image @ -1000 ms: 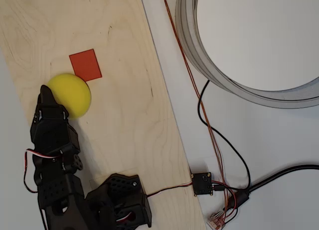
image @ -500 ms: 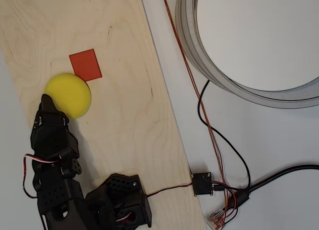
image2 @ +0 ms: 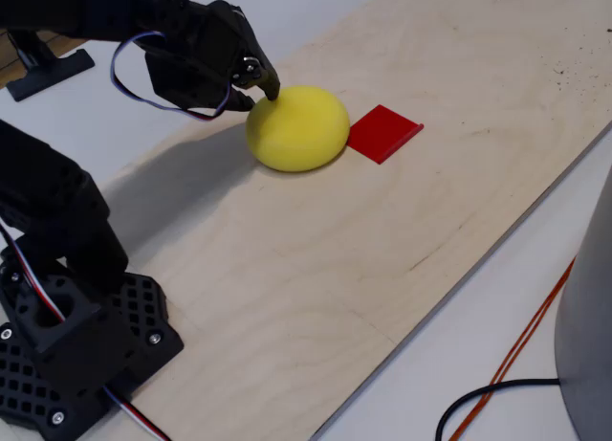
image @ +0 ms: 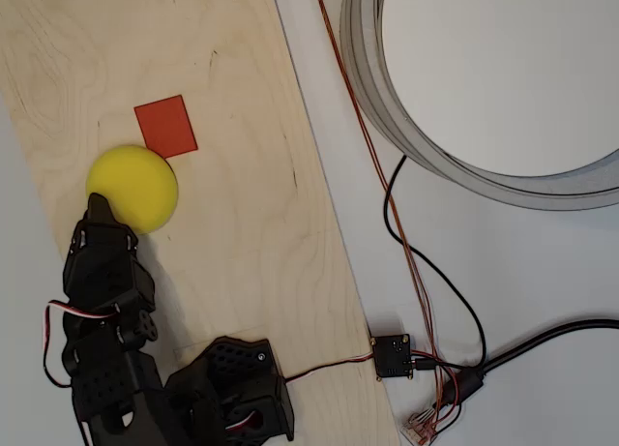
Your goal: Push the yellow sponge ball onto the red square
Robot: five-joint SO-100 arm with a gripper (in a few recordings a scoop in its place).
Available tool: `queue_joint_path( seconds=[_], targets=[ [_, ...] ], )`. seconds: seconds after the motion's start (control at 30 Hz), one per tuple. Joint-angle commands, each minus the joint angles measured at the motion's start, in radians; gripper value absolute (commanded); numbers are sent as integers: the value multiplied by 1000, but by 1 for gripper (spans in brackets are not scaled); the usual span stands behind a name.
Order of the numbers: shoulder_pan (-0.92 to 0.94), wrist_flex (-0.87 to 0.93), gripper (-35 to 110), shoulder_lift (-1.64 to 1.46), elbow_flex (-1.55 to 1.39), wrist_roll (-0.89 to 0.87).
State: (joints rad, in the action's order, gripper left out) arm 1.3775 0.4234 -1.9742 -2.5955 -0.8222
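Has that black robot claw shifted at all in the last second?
Yes. In the overhead view the black gripper has drawn back down the picture, away from the flat red square.

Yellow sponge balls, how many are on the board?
1: the yellow sponge ball sits on the wooden board, overlapping the red square's lower edge, end effector at its side.

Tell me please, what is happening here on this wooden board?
A black robot arm has its gripper against the yellow sponge ball, on the side away from the red square. The ball sits on the wooden board, right at one edge of the square but not on it yet.
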Motion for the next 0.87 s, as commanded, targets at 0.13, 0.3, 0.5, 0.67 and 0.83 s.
queue_joint_path(
  seconds=[0.13,0.3,0.5,0.67,0.83],
  targets=[
    [104,12,7,78,94,120],
    [166,15,7,123,143,207],
    [210,54,7,143,193,259],
    [213,60,7,144,201,250],
    [176,66,7,83,169,199]
  ],
)
